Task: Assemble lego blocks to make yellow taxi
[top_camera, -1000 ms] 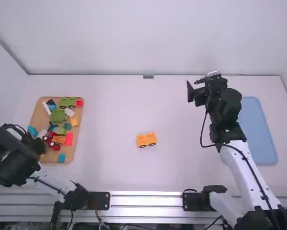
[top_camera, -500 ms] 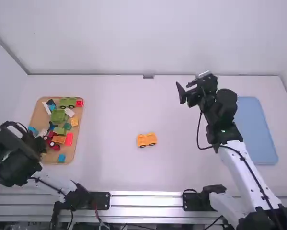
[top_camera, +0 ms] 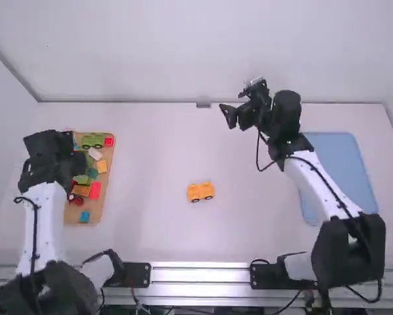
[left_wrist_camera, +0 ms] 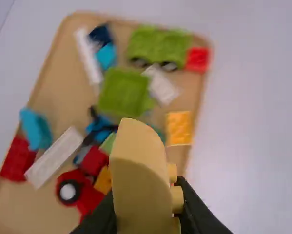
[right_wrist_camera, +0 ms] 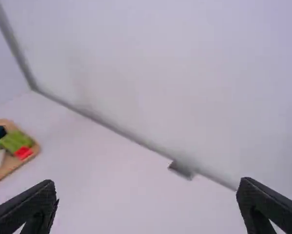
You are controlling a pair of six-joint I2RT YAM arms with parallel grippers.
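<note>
An orange-yellow wheeled base stands alone mid-table. Over the left part of the wooden tray is my left gripper; in the left wrist view the left gripper is shut on a pale yellow block with studs on one side. That block hides some tray pieces. My right gripper is off toward the back wall, right of centre, away from the wheeled base. The right wrist view shows the right gripper open, with nothing between its fingers.
The wooden tray holds a green wheeled piece, a green block, an orange block and several red, blue and white pieces. A flat blue tray lies on the right side.
The left arm has swung away from the camera, bringing its gripper over the tray's left part. My right gripper has shifted left and toward the back wall. The orange-yellow base stayed put.
</note>
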